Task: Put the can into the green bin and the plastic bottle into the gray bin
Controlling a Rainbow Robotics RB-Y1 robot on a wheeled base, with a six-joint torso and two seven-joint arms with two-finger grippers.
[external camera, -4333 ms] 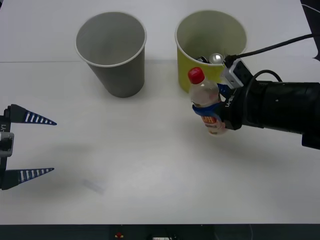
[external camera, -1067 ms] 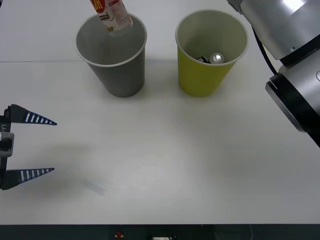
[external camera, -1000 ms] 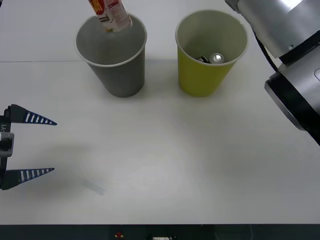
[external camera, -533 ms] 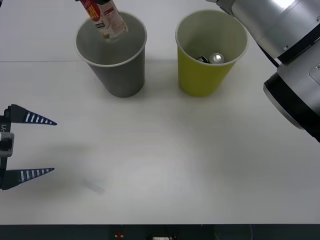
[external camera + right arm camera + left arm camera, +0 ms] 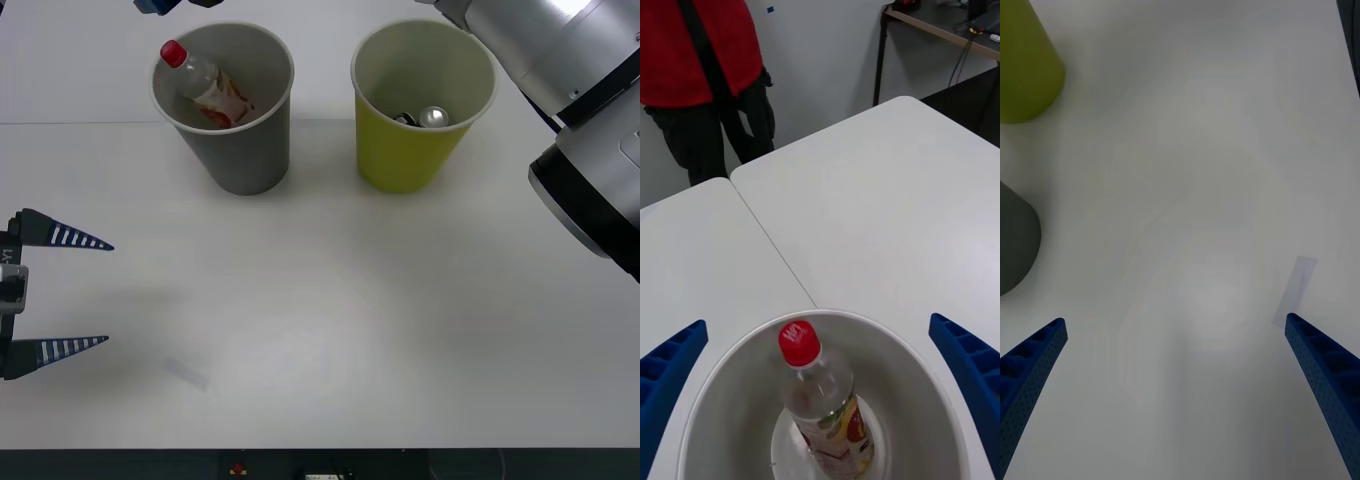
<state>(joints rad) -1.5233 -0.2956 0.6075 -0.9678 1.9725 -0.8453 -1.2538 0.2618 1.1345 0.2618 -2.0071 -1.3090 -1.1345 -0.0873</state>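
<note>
Our right gripper [image 5: 820, 390] hangs open, with the plastic bottle [image 5: 824, 412] leaning loose inside the gray bin [image 5: 730, 375] directly below its fingers. The can [image 5: 432, 117] lies in the green bin [image 5: 400, 160]; our left gripper [image 5: 60, 292] waits open, well apart from both.

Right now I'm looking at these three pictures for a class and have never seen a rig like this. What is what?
It is a two-armed robot at a white table. The front view looks down from above the arms. Each of the other two pictures comes from a camera on one wrist, with that arm's blue fingers at the bottom corners.

The gray bin holds the bottle, leaning inside. The green bin holds the can.

The right gripper is open above the gray bin, holding nothing. The left gripper waits open near the table's left side, also holding nothing. Both items appear sorted.
</note>
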